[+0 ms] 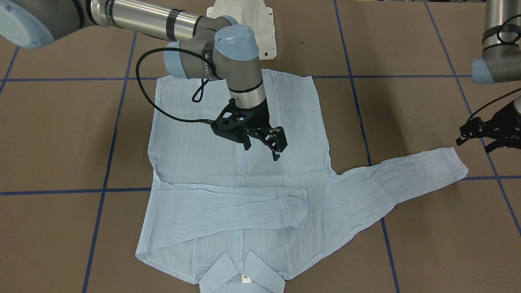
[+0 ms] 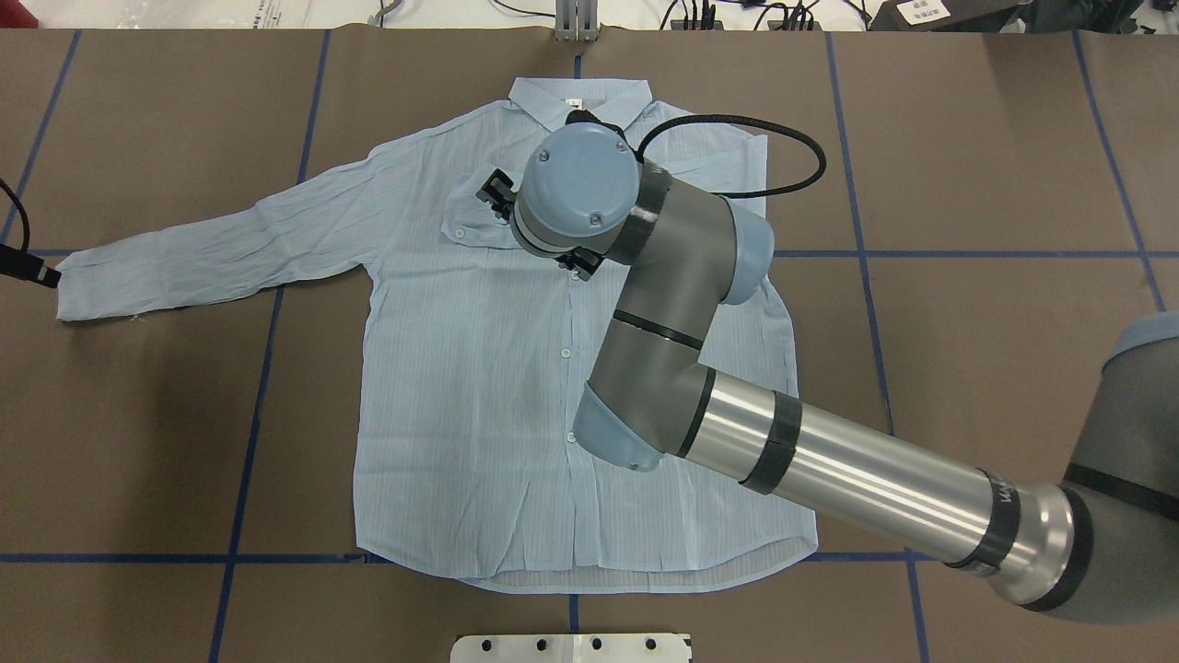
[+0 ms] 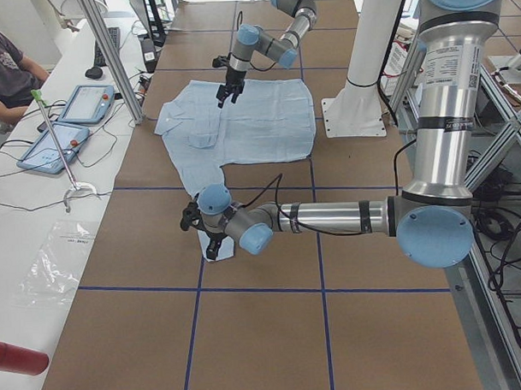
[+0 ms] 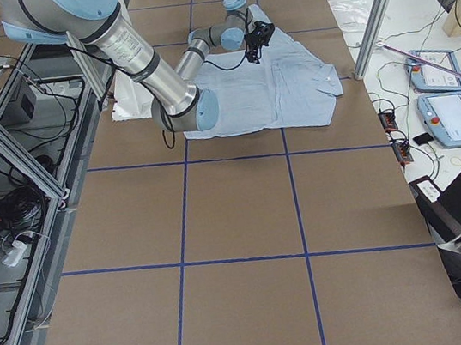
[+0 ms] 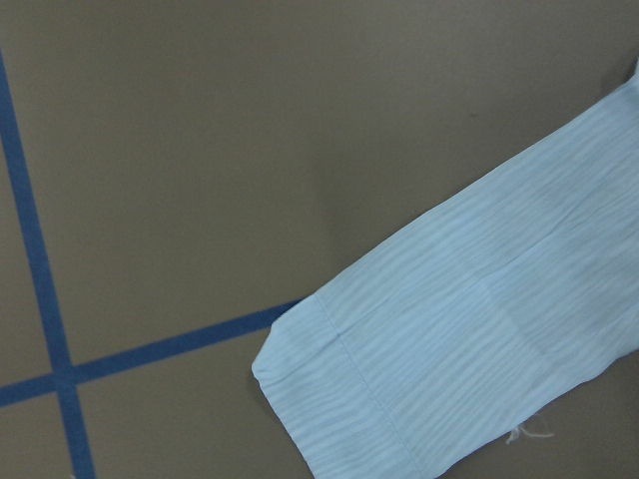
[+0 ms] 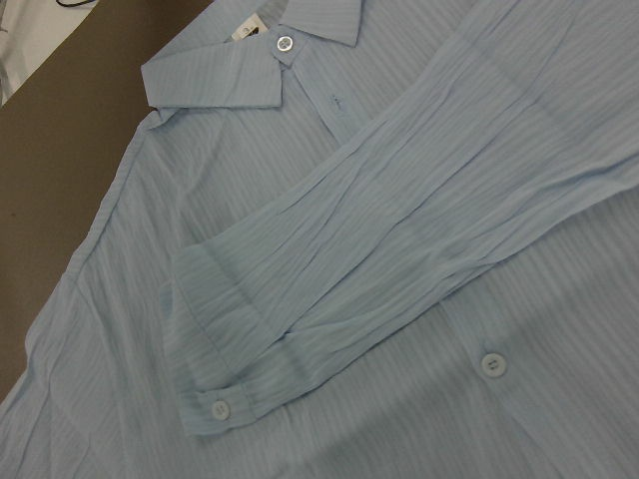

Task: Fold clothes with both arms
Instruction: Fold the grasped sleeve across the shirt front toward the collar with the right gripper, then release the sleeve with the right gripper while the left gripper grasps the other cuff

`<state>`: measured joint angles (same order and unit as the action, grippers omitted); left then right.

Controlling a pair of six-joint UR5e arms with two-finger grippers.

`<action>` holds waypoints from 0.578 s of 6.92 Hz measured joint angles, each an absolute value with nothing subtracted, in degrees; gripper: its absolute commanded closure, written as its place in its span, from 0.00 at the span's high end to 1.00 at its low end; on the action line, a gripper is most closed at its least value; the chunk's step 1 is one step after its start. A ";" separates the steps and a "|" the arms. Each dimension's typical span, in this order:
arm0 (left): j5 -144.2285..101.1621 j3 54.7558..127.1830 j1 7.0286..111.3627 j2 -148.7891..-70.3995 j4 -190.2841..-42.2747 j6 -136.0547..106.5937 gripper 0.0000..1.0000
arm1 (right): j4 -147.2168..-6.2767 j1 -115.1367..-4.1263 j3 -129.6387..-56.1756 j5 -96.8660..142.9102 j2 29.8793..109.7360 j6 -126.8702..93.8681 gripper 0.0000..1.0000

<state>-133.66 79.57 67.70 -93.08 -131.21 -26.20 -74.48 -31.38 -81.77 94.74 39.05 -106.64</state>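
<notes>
The light-blue striped shirt (image 1: 195,154) lies flat, buttons up, collar (image 1: 240,272) away from the robot. One sleeve (image 1: 228,207) is folded across the chest; the right wrist view shows it and its cuff (image 6: 215,399). The other sleeve (image 1: 399,175) stretches out sideways toward my left side. My right gripper (image 1: 263,149) hovers open and empty over the shirt's middle, just short of the folded sleeve. My left gripper (image 1: 474,140) sits at the view's edge, beside and above the outstretched cuff (image 5: 399,389), looks open, and holds nothing. In the overhead view the right arm (image 2: 663,304) hides part of the shirt front.
The brown table has blue tape grid lines (image 1: 106,179). The white pedestal base (image 1: 260,24) stands by the shirt's hem. In the exterior left view an operator (image 3: 3,67) and tablets (image 3: 69,107) are at a side bench, and a red bottle (image 3: 14,358) lies there.
</notes>
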 measured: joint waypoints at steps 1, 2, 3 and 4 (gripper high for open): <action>-132.58 77.82 65.72 -93.12 -133.53 -29.59 0.91 | -74.89 -31.61 -84.37 94.49 41.51 -106.44 1.00; -131.94 76.75 64.68 -93.15 -134.44 -31.19 0.89 | -75.01 -31.65 -85.46 94.37 42.52 -106.33 1.00; -131.69 76.14 64.02 -93.16 -134.71 -31.79 0.85 | -75.07 -31.66 -85.96 94.33 42.91 -106.28 1.00; -131.63 75.77 63.44 -93.16 -134.79 -31.99 0.74 | -75.11 -31.65 -86.13 94.29 43.09 -106.27 1.00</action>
